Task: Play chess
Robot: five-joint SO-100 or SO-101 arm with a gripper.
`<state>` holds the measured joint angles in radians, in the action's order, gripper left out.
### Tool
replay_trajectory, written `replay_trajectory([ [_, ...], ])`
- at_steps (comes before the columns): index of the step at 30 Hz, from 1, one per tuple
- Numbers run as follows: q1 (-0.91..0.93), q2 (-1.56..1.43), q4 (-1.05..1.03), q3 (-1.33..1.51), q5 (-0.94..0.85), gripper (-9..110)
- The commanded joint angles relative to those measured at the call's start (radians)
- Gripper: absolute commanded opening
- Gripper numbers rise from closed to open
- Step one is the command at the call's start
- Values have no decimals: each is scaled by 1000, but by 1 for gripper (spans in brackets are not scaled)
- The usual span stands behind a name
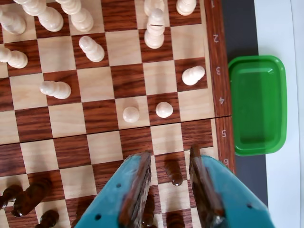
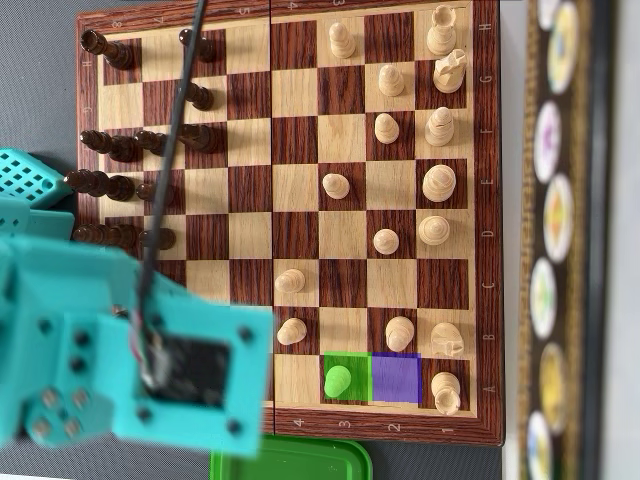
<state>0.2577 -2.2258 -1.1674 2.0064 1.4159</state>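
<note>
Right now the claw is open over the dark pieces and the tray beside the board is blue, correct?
Not quite. The tray is green, not blue, as the wrist view shows. The rest holds: the claw is open, hanging over the dark pieces at the near end of the board.

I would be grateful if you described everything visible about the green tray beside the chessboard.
The green tray is a shallow rectangular dish with rounded corners and a raised rim, apparently glossy plastic. It lies flat and empty, just off the numbered edge of the chessboard, on a dark mat. Nothing touches it. In the overhead view only its edge shows at the bottom.
</note>
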Motion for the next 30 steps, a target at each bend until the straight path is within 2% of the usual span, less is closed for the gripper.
replay_trajectory([
  [1, -49, -152, 67, 110, 35, 13],
  [13, -146, -485, 322, 387, 60, 13],
  [30, -235, -925, 1011, 865, 60, 13],
])
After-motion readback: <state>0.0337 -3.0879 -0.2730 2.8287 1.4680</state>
